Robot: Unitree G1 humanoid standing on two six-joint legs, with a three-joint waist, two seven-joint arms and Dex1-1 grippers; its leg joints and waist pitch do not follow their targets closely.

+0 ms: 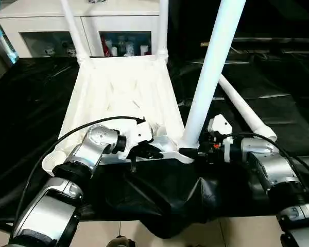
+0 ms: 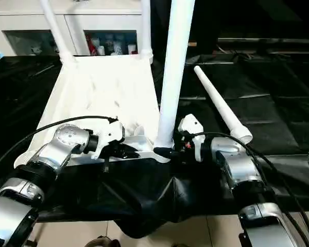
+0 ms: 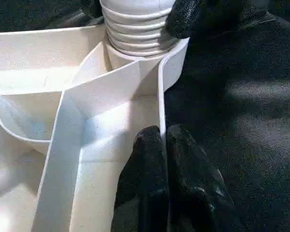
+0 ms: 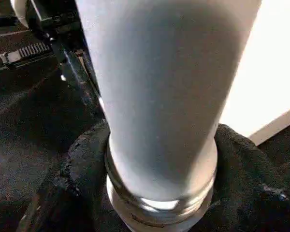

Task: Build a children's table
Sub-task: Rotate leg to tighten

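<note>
Loose leg (image 1: 246, 110) right of tabletop (image 1: 121, 98)

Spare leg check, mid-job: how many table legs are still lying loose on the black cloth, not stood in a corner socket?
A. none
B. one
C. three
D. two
B: a single loose leg lies flat on the black cloth to the robot's right of the tabletop, while two legs stand at the far corners and the right pincer is open around the near leg at its base.
</note>
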